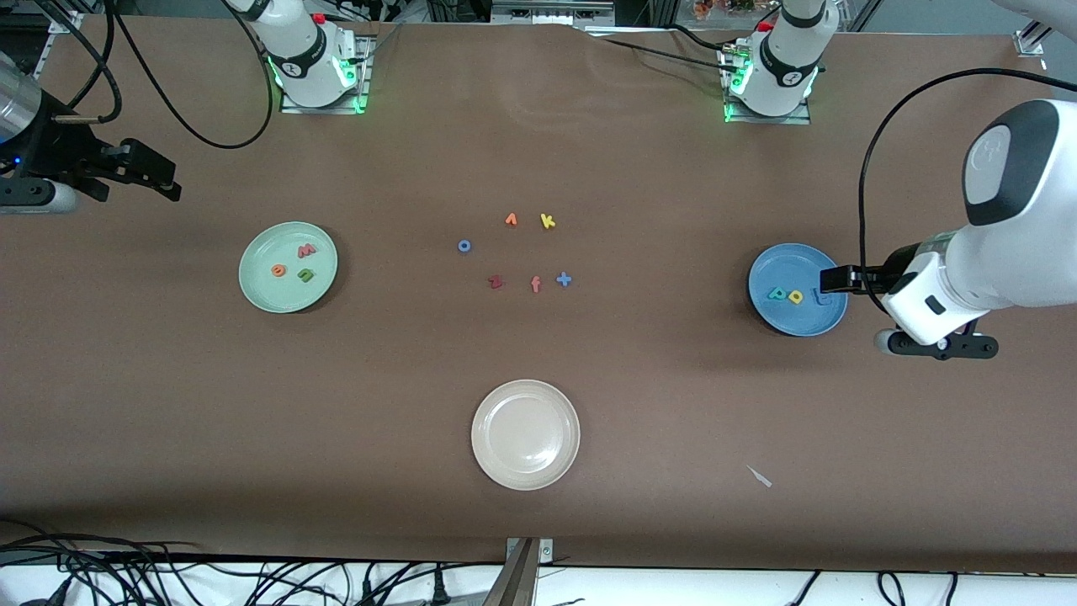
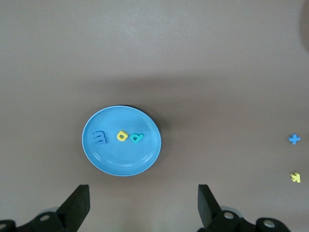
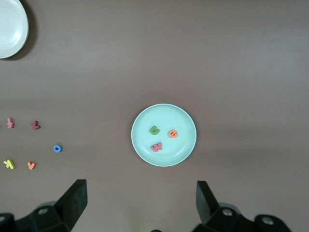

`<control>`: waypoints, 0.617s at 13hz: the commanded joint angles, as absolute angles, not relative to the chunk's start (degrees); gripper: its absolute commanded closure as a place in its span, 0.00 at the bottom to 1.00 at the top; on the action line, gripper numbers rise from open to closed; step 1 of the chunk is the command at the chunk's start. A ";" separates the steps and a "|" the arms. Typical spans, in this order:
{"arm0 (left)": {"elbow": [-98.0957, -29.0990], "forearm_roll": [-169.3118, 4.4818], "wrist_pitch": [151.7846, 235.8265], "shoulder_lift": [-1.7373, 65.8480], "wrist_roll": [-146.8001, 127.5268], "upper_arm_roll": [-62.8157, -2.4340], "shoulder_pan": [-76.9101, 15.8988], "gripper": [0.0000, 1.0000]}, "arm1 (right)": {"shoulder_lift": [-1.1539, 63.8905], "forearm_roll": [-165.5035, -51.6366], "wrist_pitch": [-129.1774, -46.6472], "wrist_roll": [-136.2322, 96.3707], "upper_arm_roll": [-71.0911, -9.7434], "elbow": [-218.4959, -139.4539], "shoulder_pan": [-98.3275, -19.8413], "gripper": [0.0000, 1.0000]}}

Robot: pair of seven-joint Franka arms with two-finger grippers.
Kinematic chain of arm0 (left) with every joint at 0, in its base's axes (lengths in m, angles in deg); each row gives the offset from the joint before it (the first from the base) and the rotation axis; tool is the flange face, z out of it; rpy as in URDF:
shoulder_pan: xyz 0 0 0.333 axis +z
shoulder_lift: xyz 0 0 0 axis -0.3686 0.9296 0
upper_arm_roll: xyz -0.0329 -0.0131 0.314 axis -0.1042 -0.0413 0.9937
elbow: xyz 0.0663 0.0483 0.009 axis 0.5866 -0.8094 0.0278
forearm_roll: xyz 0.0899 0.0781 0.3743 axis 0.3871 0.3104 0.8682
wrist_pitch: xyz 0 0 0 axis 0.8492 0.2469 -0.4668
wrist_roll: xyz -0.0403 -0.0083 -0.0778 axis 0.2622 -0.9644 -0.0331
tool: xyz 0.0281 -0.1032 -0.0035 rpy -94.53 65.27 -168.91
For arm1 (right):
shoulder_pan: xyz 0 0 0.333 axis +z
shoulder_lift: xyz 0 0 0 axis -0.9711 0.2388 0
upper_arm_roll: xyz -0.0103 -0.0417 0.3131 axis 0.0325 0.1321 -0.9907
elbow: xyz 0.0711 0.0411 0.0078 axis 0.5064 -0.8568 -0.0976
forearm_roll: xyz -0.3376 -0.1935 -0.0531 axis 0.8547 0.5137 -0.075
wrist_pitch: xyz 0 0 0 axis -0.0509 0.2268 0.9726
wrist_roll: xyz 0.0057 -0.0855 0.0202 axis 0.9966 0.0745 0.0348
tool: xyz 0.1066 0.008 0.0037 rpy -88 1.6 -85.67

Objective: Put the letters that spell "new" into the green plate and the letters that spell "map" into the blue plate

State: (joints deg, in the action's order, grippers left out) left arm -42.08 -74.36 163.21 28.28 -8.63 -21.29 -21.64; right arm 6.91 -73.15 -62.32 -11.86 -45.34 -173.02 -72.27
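Letters (image 1: 293, 263) sit inside green plate (image 1: 257, 290) rim.

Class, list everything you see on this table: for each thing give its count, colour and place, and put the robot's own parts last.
green plate: one, mint, toward the right arm's end
letters n, e, w: three, green, orange, salmon-red, in the green plate
blue plate: one, toward the left arm's end
letters m, a, p: three, blue, yellow, teal, in the blue plate
cream plate: one, nearest the front camera
loose pieces: six, mid-table, among them yellow k, blue plus, blue ring
left claw: open, over the table by the blue plate
right claw: open, by the green plate
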 commanded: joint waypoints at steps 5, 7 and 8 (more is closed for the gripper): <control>-58.11 -76.32 179.12 18.12 -5.38 -17.29 -24.09 0.01 | 6.15 -72.95 -62.99 -12.26 -48.32 -174.35 -75.92 0.00; -57.32 -78.08 180.09 18.12 -4.69 -16.67 -23.74 0.01 | 6.06 -72.95 -62.91 -12.18 -49.12 -174.35 -76.01 0.00; -57.31 -78.08 180.09 18.12 -4.16 -16.76 -23.04 0.01 | 6.06 -72.95 -62.91 -12.26 -49.38 -174.43 -76.27 0.00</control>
State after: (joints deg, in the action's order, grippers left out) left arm -55.39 -76.00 178.85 20.08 -6.59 -17.76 -23.25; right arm 6.94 -73.15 -62.38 -11.88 -47.74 -173.46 -74.72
